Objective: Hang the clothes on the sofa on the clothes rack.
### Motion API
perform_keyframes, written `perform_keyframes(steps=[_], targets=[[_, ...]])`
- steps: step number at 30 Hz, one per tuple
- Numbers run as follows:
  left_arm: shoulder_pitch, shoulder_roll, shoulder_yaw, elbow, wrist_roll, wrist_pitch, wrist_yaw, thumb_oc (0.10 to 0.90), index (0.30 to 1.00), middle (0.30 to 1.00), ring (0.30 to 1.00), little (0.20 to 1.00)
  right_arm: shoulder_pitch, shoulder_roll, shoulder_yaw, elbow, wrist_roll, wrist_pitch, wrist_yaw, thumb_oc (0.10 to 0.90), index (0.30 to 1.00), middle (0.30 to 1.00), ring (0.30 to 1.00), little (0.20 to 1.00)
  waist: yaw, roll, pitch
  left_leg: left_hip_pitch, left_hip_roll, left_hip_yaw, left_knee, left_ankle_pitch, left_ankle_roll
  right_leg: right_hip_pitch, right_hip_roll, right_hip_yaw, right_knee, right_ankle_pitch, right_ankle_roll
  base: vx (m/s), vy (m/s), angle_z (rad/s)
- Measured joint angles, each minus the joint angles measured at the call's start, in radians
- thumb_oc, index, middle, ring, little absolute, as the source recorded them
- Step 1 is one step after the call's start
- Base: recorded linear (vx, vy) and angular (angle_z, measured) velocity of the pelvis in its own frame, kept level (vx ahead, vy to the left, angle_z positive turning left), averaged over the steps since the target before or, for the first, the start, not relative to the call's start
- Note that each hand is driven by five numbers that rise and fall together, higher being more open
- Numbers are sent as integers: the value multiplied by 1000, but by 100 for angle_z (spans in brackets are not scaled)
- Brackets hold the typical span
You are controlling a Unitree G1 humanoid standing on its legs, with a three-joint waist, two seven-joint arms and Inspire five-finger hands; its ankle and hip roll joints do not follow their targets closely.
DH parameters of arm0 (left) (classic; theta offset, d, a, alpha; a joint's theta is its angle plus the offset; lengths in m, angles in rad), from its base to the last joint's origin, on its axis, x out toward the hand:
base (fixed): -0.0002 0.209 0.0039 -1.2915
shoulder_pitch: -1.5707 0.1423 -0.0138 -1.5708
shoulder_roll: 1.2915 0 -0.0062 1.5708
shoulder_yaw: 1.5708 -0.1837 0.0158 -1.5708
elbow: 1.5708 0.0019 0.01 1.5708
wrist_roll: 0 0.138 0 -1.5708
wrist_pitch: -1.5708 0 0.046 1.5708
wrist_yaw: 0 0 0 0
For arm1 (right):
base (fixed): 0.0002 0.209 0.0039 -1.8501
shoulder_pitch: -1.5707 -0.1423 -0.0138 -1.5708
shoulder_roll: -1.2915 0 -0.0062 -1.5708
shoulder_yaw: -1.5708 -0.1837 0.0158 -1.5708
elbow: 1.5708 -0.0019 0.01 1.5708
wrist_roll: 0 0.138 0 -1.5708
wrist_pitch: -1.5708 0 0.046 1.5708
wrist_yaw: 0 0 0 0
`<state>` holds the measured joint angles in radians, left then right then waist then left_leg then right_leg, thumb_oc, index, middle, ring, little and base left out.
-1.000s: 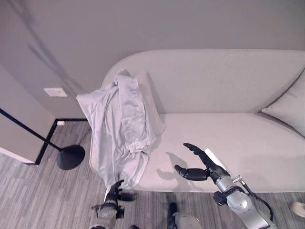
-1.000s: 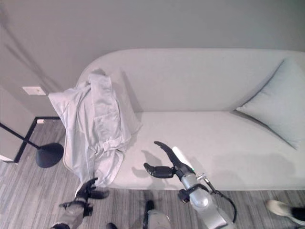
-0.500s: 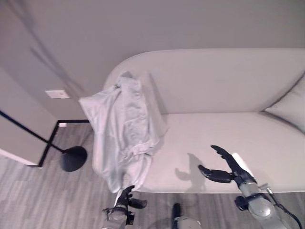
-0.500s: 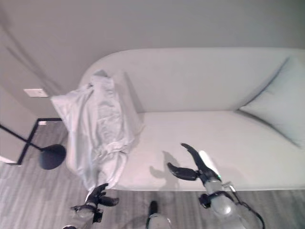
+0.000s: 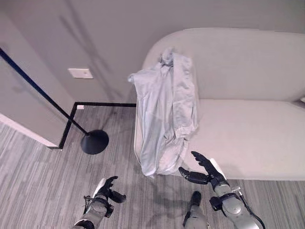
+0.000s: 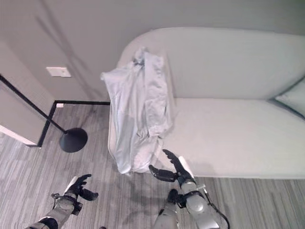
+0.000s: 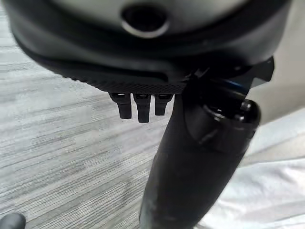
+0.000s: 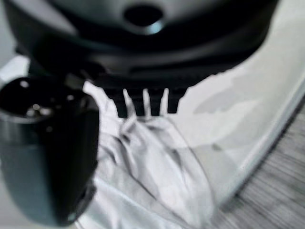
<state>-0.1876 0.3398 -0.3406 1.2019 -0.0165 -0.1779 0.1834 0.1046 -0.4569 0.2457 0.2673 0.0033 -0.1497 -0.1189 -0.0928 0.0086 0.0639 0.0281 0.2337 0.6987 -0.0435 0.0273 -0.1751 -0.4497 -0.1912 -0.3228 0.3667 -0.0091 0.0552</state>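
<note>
A pale shirt (image 5: pixel 164 109) hangs over the arm of a grey sofa (image 5: pixel 248 124), its hem at the seat's front edge, as the right hand (image 5: pixel 202 171) hovers just beside the hem, fingers spread and empty, and the left hand (image 5: pixel 106 188) hangs loosely open over the floor, holding nothing.

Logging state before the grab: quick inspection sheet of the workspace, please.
Surface: light grey upholstered sofa, seat bare beside the garment.
Job's things: pale grey shirt draped over the sofa's left end, hem at the seat's front edge; black clothes rack, slanted pole on a round base, at left.
Clutter: nothing seen.
Hands: right hand open, near the shirt's hem, holding nothing; left hand open over the floor, holding nothing.
Cables: nothing seen.
Surroundings: grey striped carpet; white wall plate; grey cushion at the sofa's right.
</note>
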Motion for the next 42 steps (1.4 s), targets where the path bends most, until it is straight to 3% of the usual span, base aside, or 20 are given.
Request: perform_keyframes(steps=[1,3,5,8,10,13,14,18,20,23,24,25,27,31,33,34,38,39,41,42], targets=[[12,3,11,7,2,2,-8,800,900,900,900,900,-35,-42,-19,6,2,-5,1,800,900,900,900,900,4,-4,8,-1,13,24,7,6,12,23,46,-22,-82,10,-51,66,144,-35],[12,-20,53,14,3,15,-26,800,900,900,900,900,-72,-76,-61,32,1,-5,-18,800,900,900,900,900,-7,-16,16,-23,19,30,58,-14,27,60,44,-17,-147,28,-66,57,15,-25],[4,-34,70,-12,2,6,-24,800,900,900,900,900,-85,-135,-110,35,-2,-6,-42,800,900,900,900,900,-6,-38,32,-40,-81,-8,-13,-46,79,120,29,-14,-232,68,-51,121,-142,7],[-24,-13,110,-45,18,-8,5,800,900,900,900,900,-61,-164,-131,33,-28,-19,-62,800,900,900,900,900,-11,-49,43,-28,-91,-22,-29,27,84,198,51,-58,-292,69,-13,107,-190,32],[-47,-1,137,-43,18,-14,14,800,900,900,900,900,-62,-159,-106,33,-49,-40,-62,800,900,900,900,900,4,-86,57,-54,-60,-26,61,23,79,204,57,-70,-267,25,4,50,-186,7],[-36,25,146,-33,18,-14,30,800,900,900,900,900,-101,-155,-50,31,-86,-60,-57,800,900,900,900,900,59,-132,77,-150,55,-64,383,16,64,278,65,-64,-341,46,-65,133,-32,-7],[-26,14,146,-34,17,-14,32,800,900,900,900,900,-124,-156,-47,36,-87,-60,-57,800,900,900,900,900,57,-128,87,-184,82,-73,435,-2,33,298,66,-61,-372,50,-72,221,207,-7],[47,-59,144,-33,20,-12,23,800,900,900,900,900,-208,-153,-32,44,-86,-50,-59,800,900,900,900,900,66,-74,102,-178,124,-115,37,66,-78,297,100,-17,-410,59,-74,234,167,-32],[51,-69,139,-31,19,-13,24,800,900,900,900,900,-231,-152,-7,75,-90,-49,-66,800,900,900,900,900,79,-89,114,-194,138,-164,-38,79,-87,292,101,2,-417,63,-66,316,213,-40],[45,-104,86,-35,23,-13,20,800,900,900,900,900,-235,-157,-1,131,-116,-28,-74,800,900,900,900,900,68,-68,118,-229,145,-145,-47,128,-53,301,99,24,-449,72,-22,312,224,-32],[67,-137,63,-33,32,-13,16,800,900,900,900,900,-252,-169,-1,151,-134,-21,-82,800,900,900,900,900,77,-5,115,-178,125,-126,-46,173,14,298,108,51,-442,79,7,359,204,-82],[75,-155,56,-33,34,-12,16,800,900,900,900,900,-252,-179,-6,154,-139,-18,-91,800,900,900,900,900,73,32,108,-164,119,-101,-51,172,5,298,112,62,-447,84,26,256,139,-58],[30,-120,24,-41,61,-13,15,800,900,900,900,900,-255,-143,-16,167,-137,8,-118,800,900,900,900,900,60,-17,118,-177,15,-85,-49,149,50,287,20,48,-457,101,65,215,140,11],[-45,-61,42,-89,53,-19,30,800,900,900,900,900,-305,-115,7,161,-146,7,-141,800,900,900,900,900,91,-12,115,-191,-70,-91,-49,127,90,281,-62,21,-457,120,88,151,109,15],[-53,-25,46,-123,53,-22,50,800,900,900,900,900,-380,-74,29,196,-156,12,-182,800,900,900,900,900,114,-4,108,-203,-77,-78,-38,126,91,277,-77,-2,-456,122,87,147,88,12],[-59,-9,35,-159,53,-25,61,800,900,900,900,900,-449,-38,24,273,-157,12,-233,800,900,900,900,900,109,-19,107,-294,-75,-72,62,66,127,253,-100,-12,-456,132,75,97,49,26],[-58,-55,-29,-171,56,-61,68,800,900,900,900,900,-522,-25,-16,364,-98,2,-313,800,900,900,900,900,125,32,111,-319,-93,-45,-48,157,173,120,-127,-5,-320,111,122,97,23,-14],[-56,-59,-29,-135,57,-62,69,800,900,900,900,900,-522,-30,-3,386,-62,-20,-313,800,900,900,900,900,136,33,107,-323,-87,-47,-45,165,180,122,-98,-4,-467,144,137,98,22,-11],[-59,-61,-22,-111,57,-60,68,800,900,900,900,900,-511,-46,13,393,-27,-28,-313,800,900,900,900,900,126,26,105,-321,-103,-60,-45,164,178,125,-108,-35,-462,240,121,72,14,17],[-42,-51,2,-105,58,-61,69,800,900,900,900,900,-533,-55,44,412,1,-33,-306,712,768,768,768,768,156,29,107,-321,-80,-46,-37,164,177,115,-91,-29,-462,230,114,44,2,0]])
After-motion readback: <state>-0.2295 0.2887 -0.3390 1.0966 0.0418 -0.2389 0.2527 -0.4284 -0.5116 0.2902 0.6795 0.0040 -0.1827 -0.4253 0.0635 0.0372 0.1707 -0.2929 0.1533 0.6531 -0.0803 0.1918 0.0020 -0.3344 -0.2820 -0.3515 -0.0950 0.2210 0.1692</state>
